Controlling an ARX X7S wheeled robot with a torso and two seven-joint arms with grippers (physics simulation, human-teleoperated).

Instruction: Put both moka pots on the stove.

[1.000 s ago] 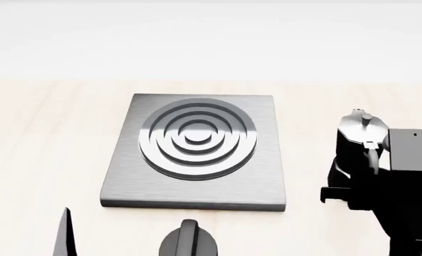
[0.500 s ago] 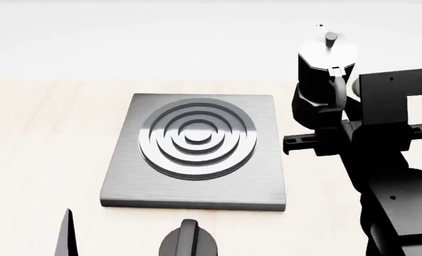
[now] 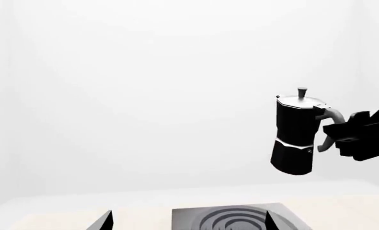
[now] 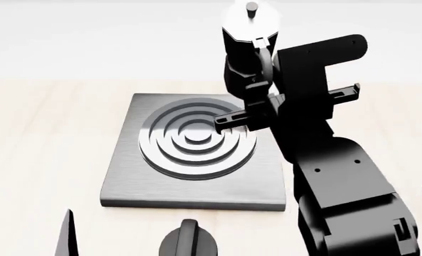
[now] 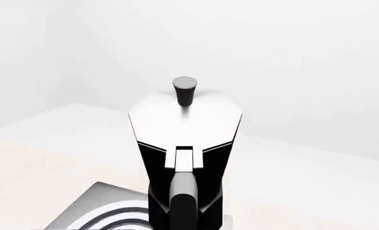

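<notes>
**Left gripper** (image 3: 188,221): only two dark finger tips show at the edge of the left wrist view, set well apart w/ nothing between them, so open and empty. In the head view one dark tip shows low at the left edge. It sits low and near the table, on the near-left side of the stove.

**Stove** (image 4: 196,152): flat grey plate on the table (image 4: 47,138), rings at centre, nothing on it yet. Black knob (image 4: 189,242) just in front of its near edge.

**Moka pot** (image 4: 248,45): held in the air, upright, long axis approx. vertical, lid and small knob on top. Handle points toward the robot and into the right gripper. The left wrist view shows the base well clear of the plate. In the head view it hangs over the far-right part of the stove, right of the rings' centre.

**Right gripper** (image 4: 262,98): closed on the pot's handle, arm reaching forward and up from the right, forearm across the stove's right edge.

**Key relation:** target lies straight below the pot and a little to the left. Judgement: next move needs a slight shift left, then a level descent.

**Second moka pot:** partly seen at the right edge of the head view.
</notes>
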